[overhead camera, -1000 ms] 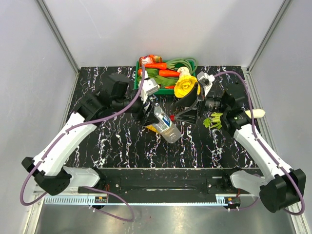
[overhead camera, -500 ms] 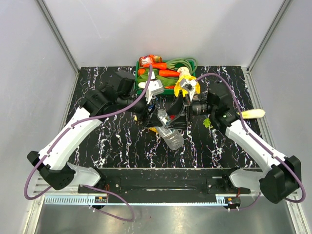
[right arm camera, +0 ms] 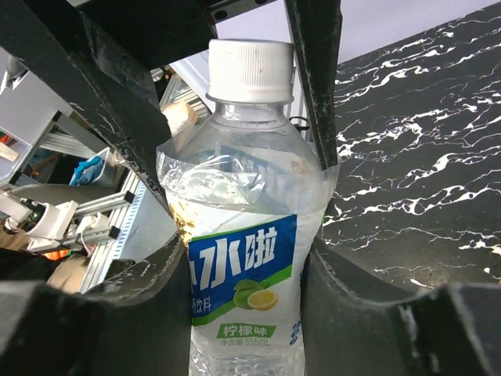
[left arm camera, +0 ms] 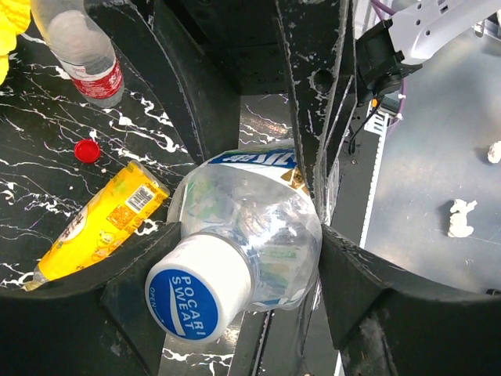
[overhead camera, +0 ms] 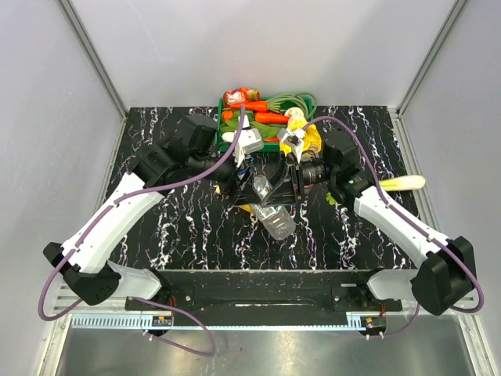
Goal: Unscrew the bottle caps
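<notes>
Clamping the blue-label bottle (overhead camera: 275, 217) in left end effector (left arm camera: 243, 266) and right end effector (right arm camera: 246, 298), the robot should seat one squarely on its cap (left arm camera: 196, 294).

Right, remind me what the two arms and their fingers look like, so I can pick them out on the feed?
Both arms match. The left arm and right arm have white shell links with black joints and black bases, and a purple cable loops along each. The fingers are broad and black, flecked with white.
</notes>
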Robot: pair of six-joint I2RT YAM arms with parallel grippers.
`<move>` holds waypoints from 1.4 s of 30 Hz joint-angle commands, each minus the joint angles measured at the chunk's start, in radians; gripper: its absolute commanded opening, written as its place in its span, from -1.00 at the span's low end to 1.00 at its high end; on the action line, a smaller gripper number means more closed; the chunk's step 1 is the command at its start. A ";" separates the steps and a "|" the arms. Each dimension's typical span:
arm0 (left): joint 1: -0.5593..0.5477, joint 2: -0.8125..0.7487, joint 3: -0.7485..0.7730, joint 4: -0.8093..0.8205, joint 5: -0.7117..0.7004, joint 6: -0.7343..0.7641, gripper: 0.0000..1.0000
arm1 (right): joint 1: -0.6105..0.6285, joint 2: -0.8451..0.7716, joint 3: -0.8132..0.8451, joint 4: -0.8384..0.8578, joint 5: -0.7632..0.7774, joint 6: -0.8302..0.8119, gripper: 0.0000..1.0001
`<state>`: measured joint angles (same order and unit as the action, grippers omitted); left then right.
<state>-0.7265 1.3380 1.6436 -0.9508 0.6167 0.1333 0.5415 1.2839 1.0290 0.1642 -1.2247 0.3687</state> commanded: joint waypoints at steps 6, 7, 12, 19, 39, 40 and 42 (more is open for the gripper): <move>-0.004 -0.063 0.022 0.055 -0.191 -0.018 0.86 | 0.011 0.006 0.022 0.041 -0.038 0.021 -0.19; -0.002 -0.074 0.024 0.057 -0.231 -0.018 0.92 | 0.011 0.005 0.020 0.031 -0.038 0.016 -0.18; -0.002 -0.158 0.002 0.112 -0.472 -0.027 0.98 | 0.011 0.000 0.017 -0.014 -0.019 -0.022 -0.17; 0.018 -0.258 -0.057 0.146 -0.580 -0.083 0.98 | 0.011 0.005 0.046 -0.026 0.068 -0.001 -0.11; 0.119 -0.277 -0.249 0.412 -0.140 -0.379 0.98 | 0.009 -0.164 -0.035 0.266 0.732 0.366 -0.09; 0.121 -0.275 -0.261 0.440 -0.109 -0.388 0.98 | 0.009 -0.176 -0.055 0.297 0.755 0.384 -0.10; 0.122 -0.275 -0.283 0.496 -0.056 -0.417 0.98 | 0.009 -0.195 -0.085 0.352 0.784 0.415 -0.10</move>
<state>-0.6128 1.0718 1.3911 -0.6491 0.3870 -0.2035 0.5434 1.1400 0.9913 0.3180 -0.5987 0.6678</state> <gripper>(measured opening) 0.988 0.546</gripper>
